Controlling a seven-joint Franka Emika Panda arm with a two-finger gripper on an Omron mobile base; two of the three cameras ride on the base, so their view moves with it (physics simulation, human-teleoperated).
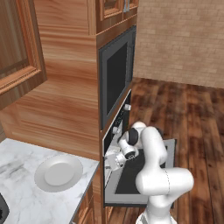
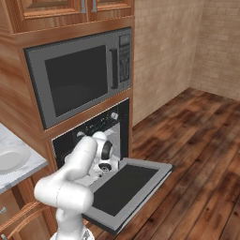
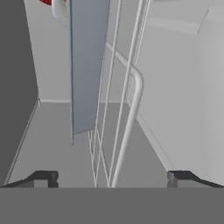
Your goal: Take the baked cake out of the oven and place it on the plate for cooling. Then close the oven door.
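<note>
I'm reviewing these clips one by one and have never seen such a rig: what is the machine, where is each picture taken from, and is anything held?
A white jointed arm reaches into the black built-in oven, whose flat door hangs open. Two pictures come from cameras behind the arm, left and right. The third looks along its tool at a silver wire rack inside. The tool is open, holding nothing. A round white plate waits on the marble counter. A grey-framed microwave sits above the oven.

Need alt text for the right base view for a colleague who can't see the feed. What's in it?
The white arm reaches its end effector into the black oven, whose oven door lies folded down flat and open toward the wooden floor. A grey-framed microwave sits above the oven in wood cabinetry, and the edge of the white plate shows on the marble counter at far left.
</note>
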